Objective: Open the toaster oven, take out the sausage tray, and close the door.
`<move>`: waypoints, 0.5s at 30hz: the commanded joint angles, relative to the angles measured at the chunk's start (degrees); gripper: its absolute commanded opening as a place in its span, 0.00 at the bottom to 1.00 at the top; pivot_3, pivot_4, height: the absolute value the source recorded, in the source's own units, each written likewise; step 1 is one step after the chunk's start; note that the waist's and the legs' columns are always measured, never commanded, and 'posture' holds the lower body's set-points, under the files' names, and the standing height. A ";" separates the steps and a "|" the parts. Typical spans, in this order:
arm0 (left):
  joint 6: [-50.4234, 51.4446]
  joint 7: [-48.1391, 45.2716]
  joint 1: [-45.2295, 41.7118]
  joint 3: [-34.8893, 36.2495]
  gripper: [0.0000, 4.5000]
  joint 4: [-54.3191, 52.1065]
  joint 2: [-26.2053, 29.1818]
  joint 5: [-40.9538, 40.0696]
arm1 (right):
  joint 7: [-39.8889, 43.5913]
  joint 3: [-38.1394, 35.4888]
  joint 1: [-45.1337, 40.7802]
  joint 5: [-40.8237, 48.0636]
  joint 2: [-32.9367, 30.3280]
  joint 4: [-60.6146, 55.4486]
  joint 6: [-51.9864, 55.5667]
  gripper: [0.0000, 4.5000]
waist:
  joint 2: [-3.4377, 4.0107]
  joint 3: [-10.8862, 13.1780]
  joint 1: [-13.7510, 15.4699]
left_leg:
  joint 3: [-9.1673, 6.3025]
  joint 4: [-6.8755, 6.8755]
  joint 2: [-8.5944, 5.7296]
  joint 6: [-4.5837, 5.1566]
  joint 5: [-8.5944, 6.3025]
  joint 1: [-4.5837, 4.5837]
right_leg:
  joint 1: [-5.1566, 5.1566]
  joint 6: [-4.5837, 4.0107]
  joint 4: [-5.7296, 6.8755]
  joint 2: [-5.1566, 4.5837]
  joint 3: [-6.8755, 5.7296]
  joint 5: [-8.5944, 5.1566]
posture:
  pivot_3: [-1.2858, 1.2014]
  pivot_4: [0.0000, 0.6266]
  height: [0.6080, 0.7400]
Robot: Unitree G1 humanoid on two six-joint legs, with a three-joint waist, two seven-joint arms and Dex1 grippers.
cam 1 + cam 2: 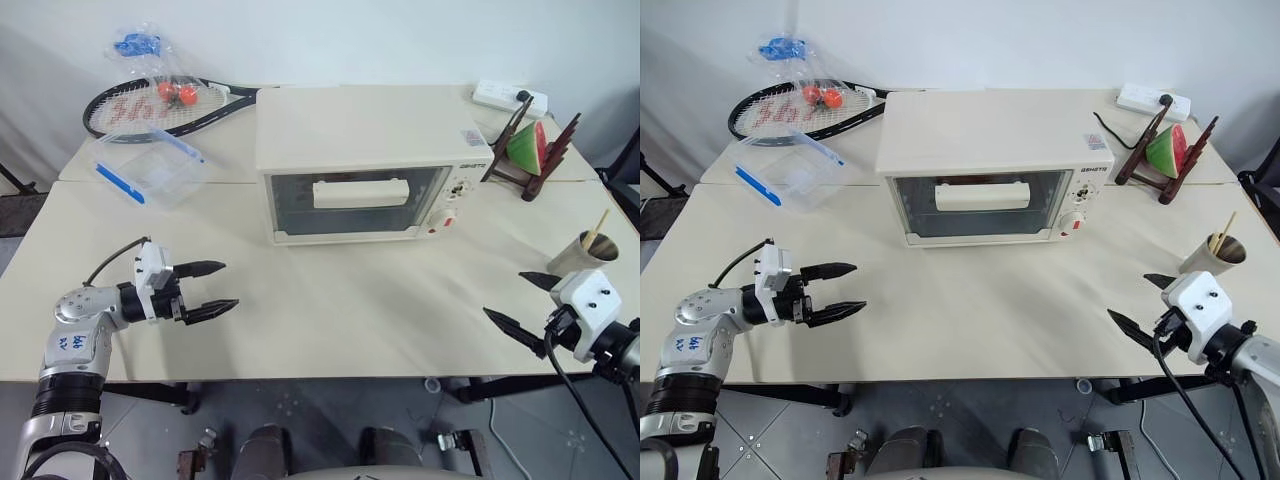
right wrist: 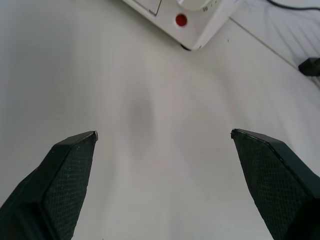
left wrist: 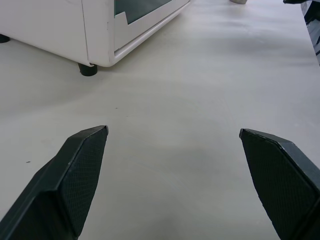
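The cream-white toaster oven [image 1: 360, 160] stands at the middle of the table, toward the back. Its glass door [image 1: 355, 202] is shut, with the cream bar handle [image 1: 360, 192] across the window. The sausage tray is hidden. My left gripper [image 1: 222, 287] hovers open over the table at the front left, well short of the oven. My right gripper [image 1: 510, 300] hangs open at the front right edge, also apart from the oven. The oven's lower left corner [image 3: 100, 45] shows in the left wrist view; its red button [image 2: 181, 20] shows in the right wrist view.
A clear plastic box with blue trim [image 1: 150, 165] and a racket [image 1: 160, 105] lie at the back left. A wooden stand with a watermelon slice [image 1: 530, 150] and a power strip [image 1: 510, 97] sit at the back right. A cup with sticks [image 1: 585, 252] stands near my right gripper.
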 commanded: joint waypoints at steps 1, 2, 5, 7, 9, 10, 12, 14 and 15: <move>-0.62 2.27 0.16 1.37 1.00 -2.53 0.53 -0.41 | 0.41 -1.09 -0.65 1.36 -1.41 -2.37 1.11 1.00 | 0.00 0.00 0.00 | 0.00 0.00 0.00 0.00 0.00 0.00 | 0.00 0.00 -0.01 0.00 0.00 0.00 | 0.52 0.24 1.00; -0.28 3.18 0.46 2.04 1.00 -3.65 0.14 -1.14 | 0.40 -0.88 -0.94 1.98 -1.52 -3.65 2.11 1.00 | 0.00 0.00 -0.01 | 0.00 0.00 0.00 0.00 0.00 0.00 | 0.00 0.00 -0.01 0.00 0.00 0.00 | 0.52 0.24 1.00; 4.55 3.18 1.51 3.02 1.00 -7.99 0.90 -4.61 | 0.63 0.06 -2.11 3.87 -2.08 -7.27 5.04 1.00 | 0.01 0.01 -0.05 | 0.00 -0.01 0.01 0.00 0.00 -0.01 | -0.01 0.00 -0.01 0.00 0.01 0.00 | 0.52 0.24 1.00; 7.03 4.48 1.29 4.35 1.00 -10.36 0.94 -6.71 | 0.75 1.34 -4.18 5.54 -2.83 -9.15 7.77 1.00 | 0.02 0.01 -0.06 | 0.00 -0.01 0.02 0.00 0.00 0.00 | -0.01 0.00 0.00 0.01 0.02 0.00 | 0.52 0.24 1.00; 9.14 6.19 1.03 5.73 1.00 -12.55 0.54 -8.60 | 0.79 3.58 -8.30 7.74 -3.01 -9.95 10.35 1.00 | 0.02 0.01 -0.12 | 0.00 0.00 0.03 0.00 0.00 0.01 | -0.01 0.00 0.01 0.01 0.04 0.00 | 0.52 0.24 1.00; 8.62 6.70 1.00 6.31 1.00 -13.43 0.21 -8.96 | 0.95 5.17 -11.34 9.15 -2.89 -9.80 11.73 1.00 | 0.01 0.02 -0.19 | 0.00 0.00 0.04 0.00 0.00 0.02 | -0.01 0.00 0.01 0.02 0.04 0.00 | 0.52 0.24 1.00; 8.35 6.92 1.27 6.60 1.00 -14.66 0.18 -9.28 | 1.56 7.93 -15.98 10.31 -2.75 -8.88 13.12 1.00 | 0.06 0.04 -0.50 | 0.01 0.00 0.05 -0.01 -0.01 0.02 | -0.02 0.00 0.01 0.03 0.05 0.00 | 0.52 0.24 1.00; 12.72 7.58 1.71 7.41 1.00 -16.52 0.64 -12.05 | 2.31 10.98 -21.23 10.37 -2.32 -6.47 13.55 1.00 | 0.08 0.06 -0.69 | 0.01 -0.03 0.05 -0.03 -0.02 0.02 | -0.03 0.00 -0.01 0.03 0.05 0.00 | 0.52 0.24 1.00; 12.99 7.61 2.03 7.63 1.00 -17.26 0.58 -12.61 | 2.66 11.94 -23.05 10.47 -2.21 -5.34 13.77 1.00 | 0.09 0.06 -0.68 | 0.01 -0.03 0.05 -0.02 -0.02 0.01 | -0.03 0.00 -0.02 0.03 0.05 0.00 | 0.52 0.24 1.00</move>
